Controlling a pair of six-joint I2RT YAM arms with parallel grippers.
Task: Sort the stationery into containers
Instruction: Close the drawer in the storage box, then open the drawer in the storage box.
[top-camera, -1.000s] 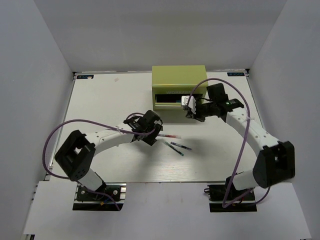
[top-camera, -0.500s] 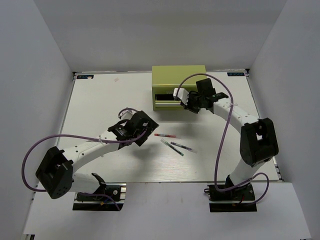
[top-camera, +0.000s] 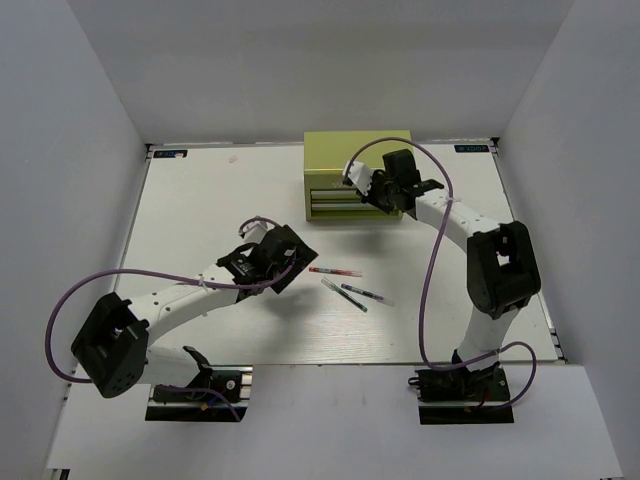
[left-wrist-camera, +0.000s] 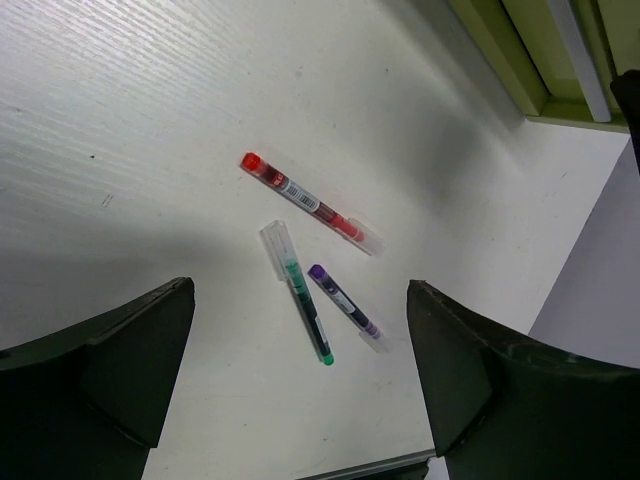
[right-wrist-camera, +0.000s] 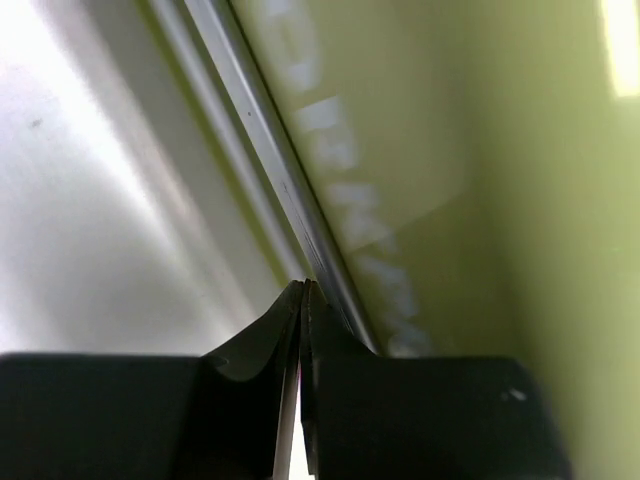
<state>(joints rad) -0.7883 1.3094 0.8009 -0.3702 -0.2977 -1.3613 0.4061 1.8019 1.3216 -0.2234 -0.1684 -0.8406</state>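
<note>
The olive-green tool chest (top-camera: 357, 160) stands at the back middle of the table, both front drawers (top-camera: 330, 203) pushed in. My right gripper (top-camera: 366, 190) is shut and empty, its tips pressed against the silver drawer rail (right-wrist-camera: 262, 140) under the chest's lettering (right-wrist-camera: 345, 140). The red-and-white pen (top-camera: 335, 271), a dark pen with a green end (top-camera: 344, 297) and a dark purple pen (top-camera: 362, 294) lie loose mid-table. My left gripper (top-camera: 292, 266) is open just left of them; its wrist view shows the red pen (left-wrist-camera: 310, 203), green pen (left-wrist-camera: 300, 290) and purple pen (left-wrist-camera: 343, 313) ahead. The light-blue marker is out of view.
White walls enclose the table on the left, back and right. The chest's lower corner (left-wrist-camera: 560, 60) shows at the top right of the left wrist view. The table's front edge (top-camera: 320, 362) runs just ahead of both arm bases.
The chest's drawer stood open a second ago and is now pushed in. My right gripper has moved back against the chest front. My left arm stayed near the red pen, its gripper opening wider.
</note>
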